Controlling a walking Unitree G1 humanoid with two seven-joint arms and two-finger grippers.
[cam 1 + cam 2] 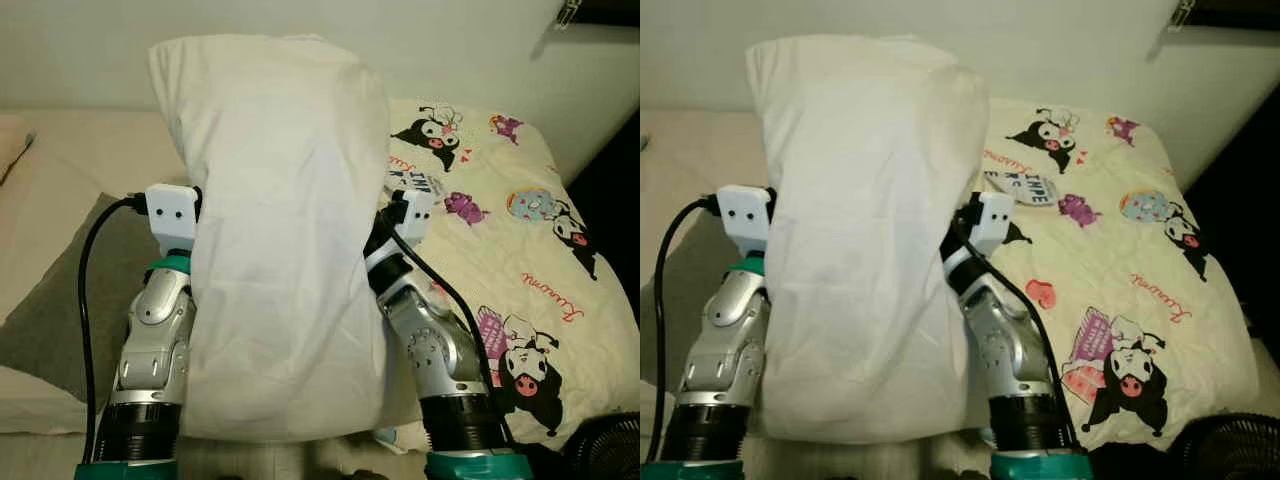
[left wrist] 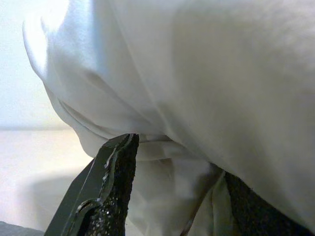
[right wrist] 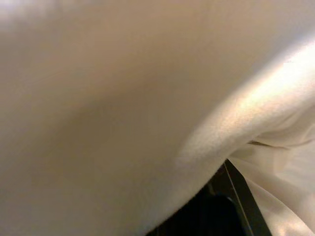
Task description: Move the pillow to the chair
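A big white pillow [image 1: 280, 230] stands upright in front of me, lifted above the bed between my two arms. My left arm [image 1: 155, 330] presses its left side and my right arm [image 1: 430, 345] its right side. The pillow hides both sets of fingers in the eye views. In the left wrist view my left gripper [image 2: 179, 164] is shut on a bunched fold of the pillow [image 2: 197, 98], with white cloth packed between the two black fingers [image 2: 113, 187]. In the right wrist view the pillow [image 3: 123, 113] lies against the camera, and cloth is pinched beside one black finger [image 3: 236, 201].
Behind the pillow lies a bed with a cream cartoon-print blanket [image 1: 520, 230] on the right and a grey cover [image 1: 60, 300] on the left. A pale wall [image 1: 90, 50] runs along its far side. A black fan [image 1: 610, 450] sits low at the right.
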